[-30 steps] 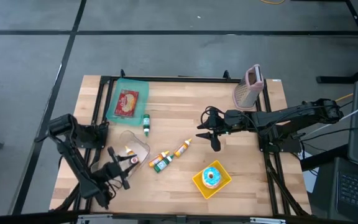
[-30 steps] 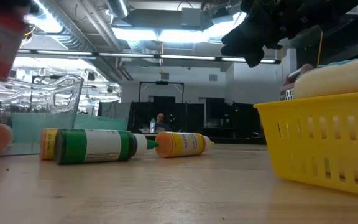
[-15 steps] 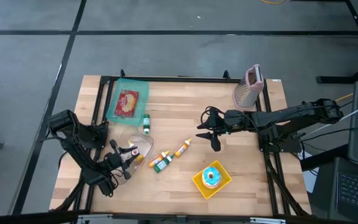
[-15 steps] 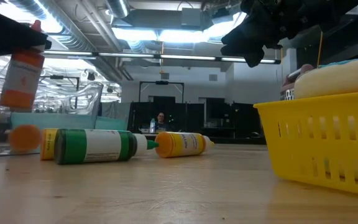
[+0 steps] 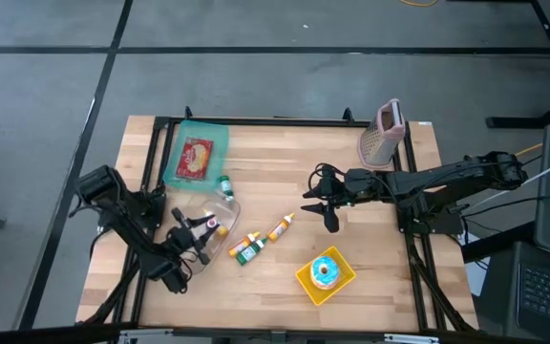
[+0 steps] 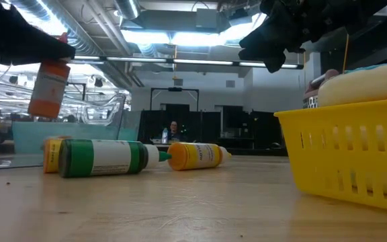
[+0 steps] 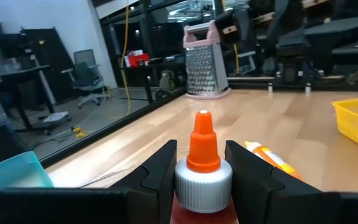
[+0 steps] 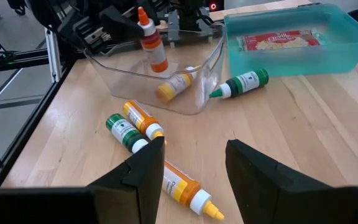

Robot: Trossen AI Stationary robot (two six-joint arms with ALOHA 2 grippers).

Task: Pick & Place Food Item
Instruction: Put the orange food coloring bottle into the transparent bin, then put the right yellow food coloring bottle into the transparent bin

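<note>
- Now, largest first: the wooden table [image 5: 370, 239] carries everything, and what has changed on it lies around the left claw [image 5: 201, 232], which has travelled from the table's near edge towards the clear plastic container [image 8: 160, 81].
- That container, directly beneath this claw, sat flat a second ago and still does, with the teal bin [image 5: 195, 153] beyond it.
- The orange-capped sauce bottle [image 6: 48, 89] is clamped upright between the left claw's fingers, lifted clear of the table; another bottle [image 8: 174, 84] lies inside the container below.
- Loose bottles [image 5: 248, 247] lie just beside the claw, the yellow basket with a donut [image 5: 325, 274] farther off.
- The right claw [image 5: 330, 204], fingers apart and empty, has not moved, hanging above mid-table.
- Judging from this, the pick is finished and the carry is under way; the placing spot cannot be told yet.
</note>
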